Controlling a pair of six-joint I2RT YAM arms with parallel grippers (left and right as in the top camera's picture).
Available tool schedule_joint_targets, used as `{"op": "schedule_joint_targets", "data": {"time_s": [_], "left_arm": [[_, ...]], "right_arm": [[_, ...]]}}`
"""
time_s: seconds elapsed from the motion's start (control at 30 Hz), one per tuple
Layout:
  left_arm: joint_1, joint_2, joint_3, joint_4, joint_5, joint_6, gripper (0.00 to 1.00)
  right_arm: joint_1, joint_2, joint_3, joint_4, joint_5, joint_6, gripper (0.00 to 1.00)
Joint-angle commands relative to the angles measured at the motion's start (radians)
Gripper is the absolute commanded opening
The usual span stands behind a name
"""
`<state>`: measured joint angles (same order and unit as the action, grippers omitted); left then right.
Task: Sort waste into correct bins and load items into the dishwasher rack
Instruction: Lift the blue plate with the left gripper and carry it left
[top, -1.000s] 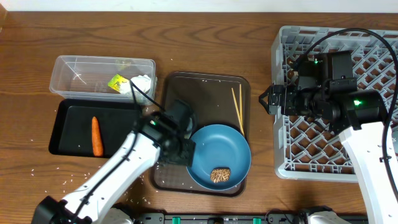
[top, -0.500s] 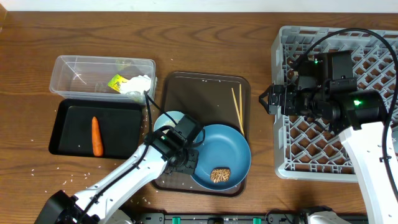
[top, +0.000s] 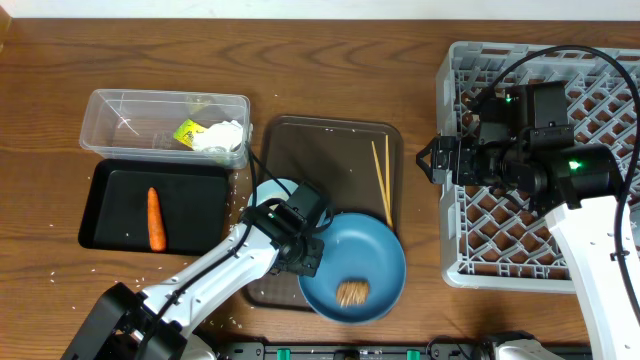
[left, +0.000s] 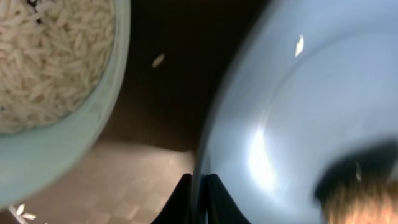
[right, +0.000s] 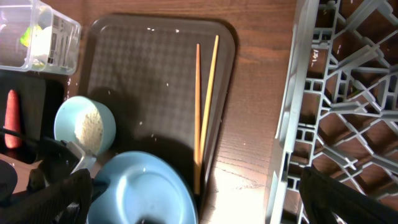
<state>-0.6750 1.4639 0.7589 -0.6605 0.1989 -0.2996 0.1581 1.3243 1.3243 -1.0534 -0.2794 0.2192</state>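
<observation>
My left gripper (top: 307, 256) is shut on the left rim of the large blue dish (top: 360, 262); in the left wrist view its black fingers (left: 214, 193) pinch that rim (left: 202, 155). A brown lumpy food piece (top: 352, 292) lies in the dish. Beside it stands the bowl (top: 266, 193) holding white rice (left: 43, 56). Two chopsticks (top: 382, 180) lie on the brown serving tray (top: 320, 150). An orange carrot (top: 154, 218) rests in the black tray (top: 110, 190). Tissue (top: 226, 137) and wrapper (top: 187, 131) sit in the clear tub (top: 130, 115). My right gripper (top: 424, 163) hangs open by the grey rack (top: 540, 230).
Loose rice grains (top: 75, 285) are scattered on the wooden table near the front left. The rack's left wall (right: 292, 112) stands close to the serving tray's right edge, with a narrow strip of table (right: 255, 124) between them. The dish overhangs the serving tray's front edge.
My left gripper has slid toward the table front and closed on the dish's rim. The dish has shifted toward the front edge, uncovering the bowl. The right arm has not moved.
</observation>
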Motion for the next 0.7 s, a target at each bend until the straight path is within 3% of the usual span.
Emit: {"op": "schedule_joint_targets", "data": {"time_s": [0.0, 0.4, 0.67], "left_arm": [[-0.002, -0.01, 0.011, -0.048, -0.006, 0.009, 0.06], [0.002, -0.164, 0.1, -0.211, -0.009, -0.045, 0.06], [0.109, -0.271, 0.262, -0.436, -0.01, -0.058, 0.06]], "right_arm": [[0.02, 0.006, 0.003, 0.002, 0.003, 0.004, 0.99], [0.02, 0.006, 0.003, 0.002, 0.003, 0.004, 0.99], [0.02, 0.006, 0.003, 0.003, 0.003, 0.004, 0.99]]}}
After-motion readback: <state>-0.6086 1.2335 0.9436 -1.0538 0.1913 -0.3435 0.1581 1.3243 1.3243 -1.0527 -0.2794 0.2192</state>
